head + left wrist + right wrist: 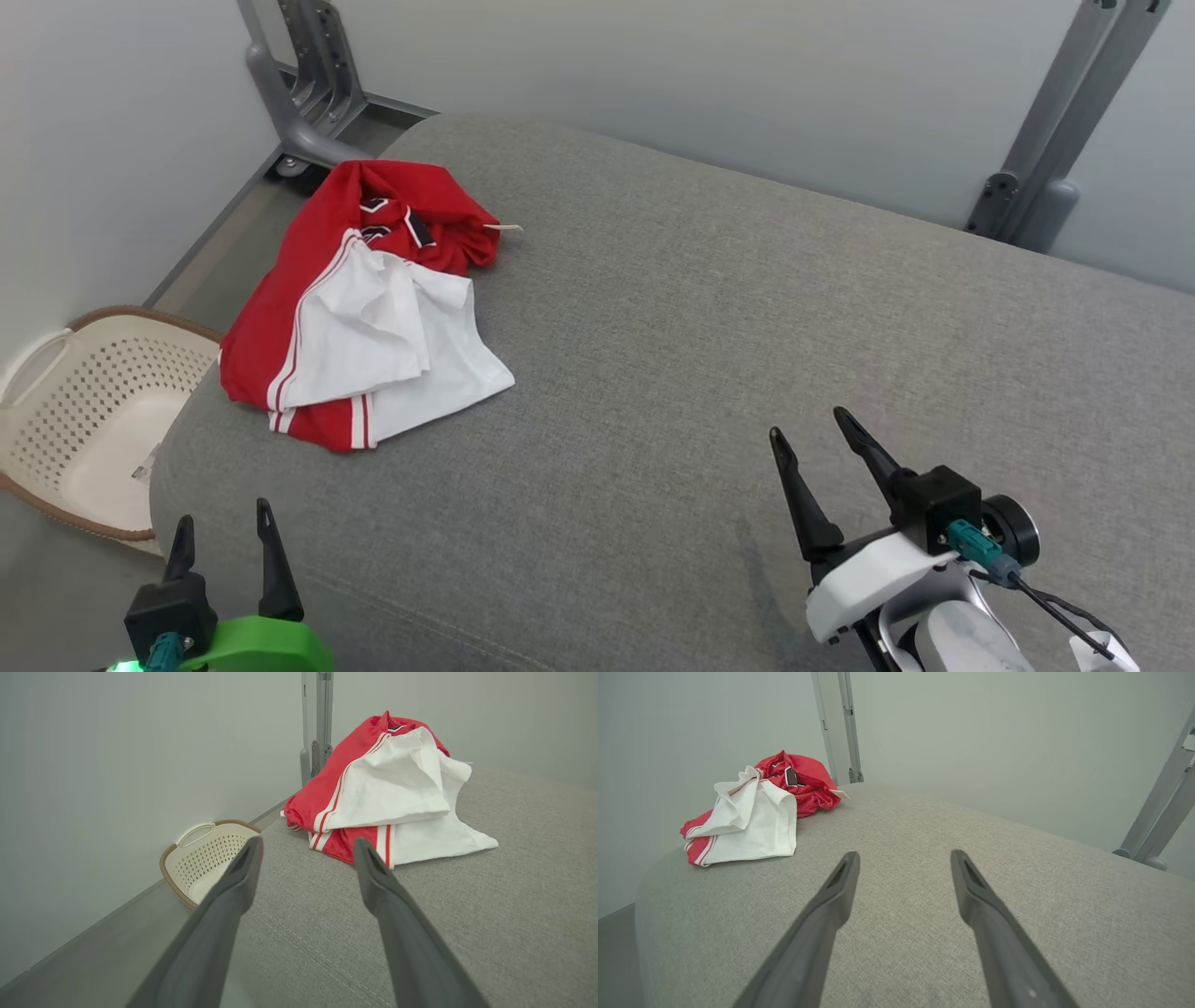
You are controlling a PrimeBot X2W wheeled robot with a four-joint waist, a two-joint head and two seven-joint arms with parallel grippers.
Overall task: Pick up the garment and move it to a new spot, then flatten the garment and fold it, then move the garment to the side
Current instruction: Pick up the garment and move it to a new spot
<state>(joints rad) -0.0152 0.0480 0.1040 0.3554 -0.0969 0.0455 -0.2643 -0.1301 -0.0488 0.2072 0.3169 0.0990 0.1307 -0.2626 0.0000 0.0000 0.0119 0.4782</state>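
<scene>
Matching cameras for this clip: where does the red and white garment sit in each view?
Head view: garment upper left, on the grey cushion.
Left wrist view: garment upper centre-right.
Right wrist view: garment upper left.
Shared landmark: grey metal post behind it.

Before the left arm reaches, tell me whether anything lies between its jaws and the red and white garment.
Nothing visible does. The left jaws stand open, apart from the garment, with bare grey cushion between them. The laundry basket sits on the floor off to the side, below the cushion's edge.
</scene>
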